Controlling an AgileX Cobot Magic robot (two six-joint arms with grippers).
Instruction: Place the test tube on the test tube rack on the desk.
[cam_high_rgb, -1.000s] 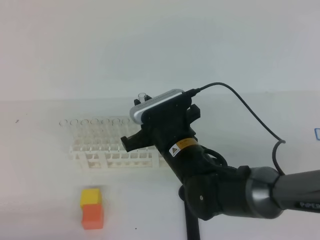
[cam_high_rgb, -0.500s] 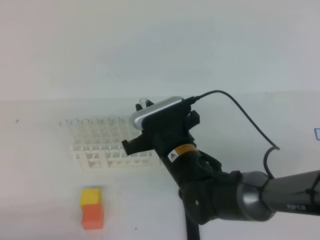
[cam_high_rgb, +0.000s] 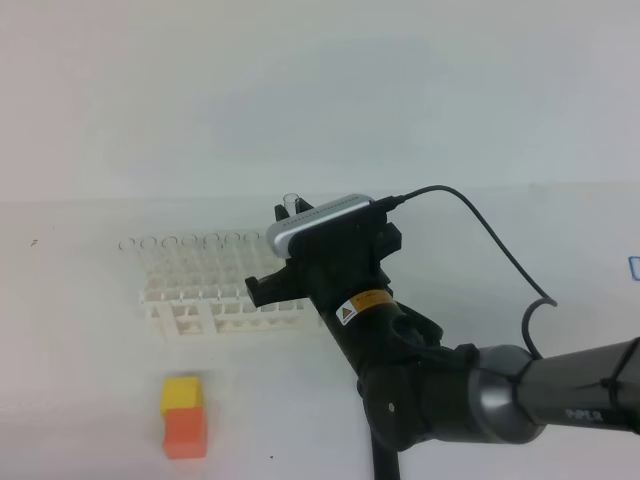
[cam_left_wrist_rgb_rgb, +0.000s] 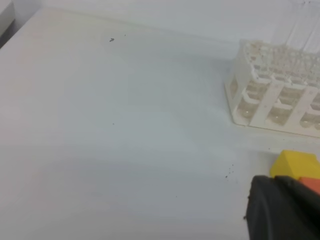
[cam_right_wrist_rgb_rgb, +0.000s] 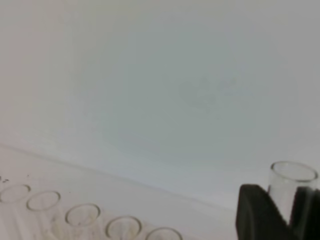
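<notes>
Table (cam_high_rgb: 80, 400): plain pale white, flat and matte, filling the lower half of the high view; a few tiny dark specks, one at far left; behind it a bare off-white wall (cam_high_rgb: 320, 90), no seam or fixtures to note; lighting even, shadows soft.

Writing: a yellow warning label (cam_high_rgb: 362, 303) with a black triangle on the right arm's wrist, text too small to read; pale lettering on the arm's lower link at the lower right of the high view, not legible; a small blue mark at the right frame edge, unreadable.

Test tube rack (cam_high_rgb: 225, 300): white lattice, centre-left on the table, a row of clear tubes (cam_high_rgb: 180, 245) standing in its back holes; rims of these show along the bottom left of the right wrist view.

Right gripper (cam_high_rgb: 290, 215): raised just above the rack's right end, fingers (cam_right_wrist_rgb_rgb: 255, 212) closed narrowly on the test tube (cam_right_wrist_rgb_rgb: 289, 186); tube upright, open rim poking above the dark fingers; its lower end hidden.

Left gripper (cam_left_wrist_rgb_rgb: 285, 210): only a dark blurred mass at the lower right of its wrist view; fingers fully closed, holding nothing visible.

Yellow-and-orange blocks (cam_high_rgb: 183, 417): side by side, near the bottom left, in front of the rack and apart from it.
</notes>
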